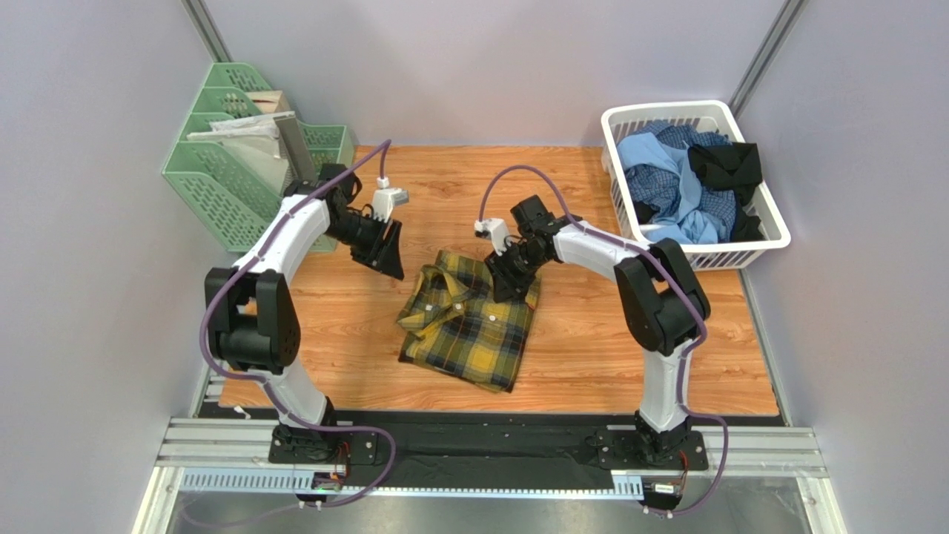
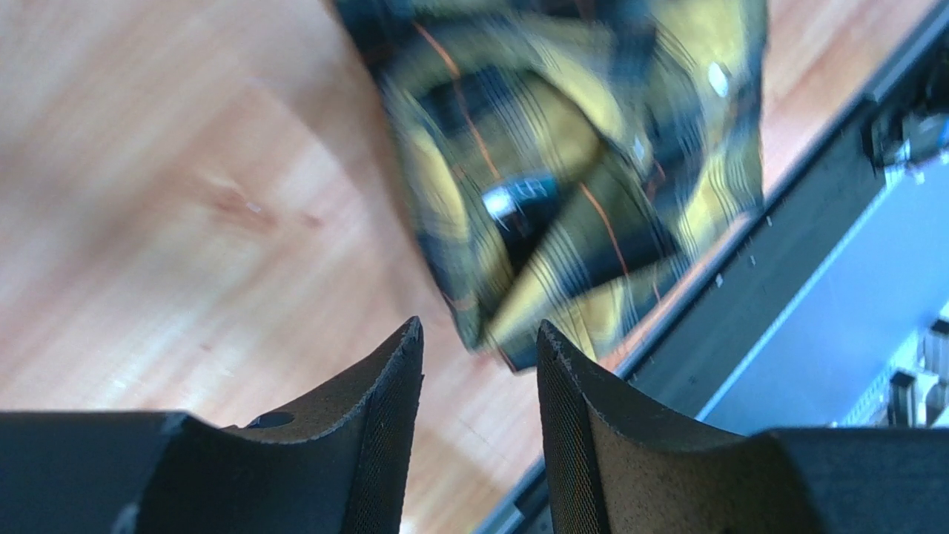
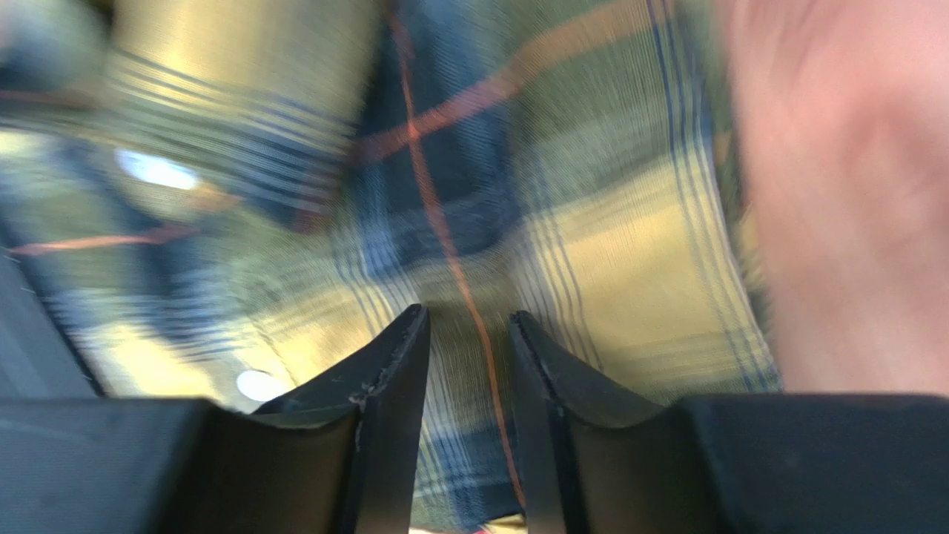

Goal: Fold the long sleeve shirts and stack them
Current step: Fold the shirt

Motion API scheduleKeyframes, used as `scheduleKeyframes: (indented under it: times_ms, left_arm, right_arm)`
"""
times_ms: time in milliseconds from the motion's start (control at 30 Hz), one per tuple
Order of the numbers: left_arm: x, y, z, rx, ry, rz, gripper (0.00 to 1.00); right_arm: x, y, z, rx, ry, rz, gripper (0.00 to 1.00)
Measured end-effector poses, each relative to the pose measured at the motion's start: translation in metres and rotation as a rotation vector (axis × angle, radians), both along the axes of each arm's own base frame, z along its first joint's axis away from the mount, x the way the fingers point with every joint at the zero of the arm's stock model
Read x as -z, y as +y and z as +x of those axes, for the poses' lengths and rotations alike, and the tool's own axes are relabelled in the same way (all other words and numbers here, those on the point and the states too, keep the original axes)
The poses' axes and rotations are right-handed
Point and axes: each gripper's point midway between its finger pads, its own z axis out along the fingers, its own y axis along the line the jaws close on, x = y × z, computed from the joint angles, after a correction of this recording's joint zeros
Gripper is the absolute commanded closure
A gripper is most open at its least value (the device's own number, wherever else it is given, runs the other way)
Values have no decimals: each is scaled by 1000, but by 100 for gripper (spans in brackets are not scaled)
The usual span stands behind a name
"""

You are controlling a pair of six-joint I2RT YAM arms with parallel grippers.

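Note:
One long sleeve shirt (image 1: 473,323), mustard-yellow and black plaid with thin orange lines, lies folded in a compact rectangle in the middle of the wooden table (image 1: 646,345). My left gripper (image 1: 388,258) hangs just off the shirt's upper-left corner. In the left wrist view this gripper (image 2: 479,334) stands open with only bare wood between its fingers, and the shirt (image 2: 557,167) lies beyond the tips. My right gripper (image 1: 504,284) is low over the shirt's upper-right part. In the right wrist view it (image 3: 468,323) is open by a narrow gap, and blurred plaid cloth (image 3: 557,223) fills the picture behind it.
A white laundry basket (image 1: 668,111) at the back right holds more shirts (image 1: 680,184), light blue, blue-checked and black. Green file trays (image 1: 228,167) stand at the back left, close behind the left arm. The black base rail (image 2: 802,300) runs along the table's near edge.

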Motion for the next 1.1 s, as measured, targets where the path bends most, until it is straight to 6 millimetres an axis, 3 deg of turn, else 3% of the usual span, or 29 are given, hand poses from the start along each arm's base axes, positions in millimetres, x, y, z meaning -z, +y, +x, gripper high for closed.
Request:
scheduleKeyframes:
  times_ms: [67,167,233,367,433,500,600,733,967,1033,1067,1100]
  left_arm:
    - [-6,-1,-15,27,-8,0,52]
    - [-15,1,-28,58,-27,2,52]
    - [-20,0,-36,101,-44,-9,51]
    - [-21,-6,-61,214,-61,-18,50]
    - [-16,-12,-79,268,-46,-25,50]
    - [-8,-17,-94,302,-5,-31,50]
    - [5,-23,-100,306,59,-32,52]
    - [21,-37,-91,259,168,-75,58]
    - [61,-59,-68,157,374,-103,59]
    - [73,-61,-65,136,427,-95,72]
    - [78,-62,-64,125,447,-91,86]
    - [84,-62,-61,116,466,-87,93]
  right_arm:
    - [25,-16,-8,26,77,-47,66]
    - [28,-34,-27,49,141,-36,59]
    - [24,-50,-58,43,215,-35,57]
    - [-9,-54,-138,-91,415,32,54]
    - [-38,-43,-156,-151,447,112,55]
    - [-59,-35,-153,-171,414,163,57]
    - [-66,-37,-122,-112,316,190,57]
    - [-44,-48,-95,-18,298,149,57]
    - [10,-60,-102,72,366,40,58]
    - [17,-62,-103,96,379,24,58]
    - [18,-61,-103,105,381,22,57]
    - [18,-61,-101,117,380,22,57]
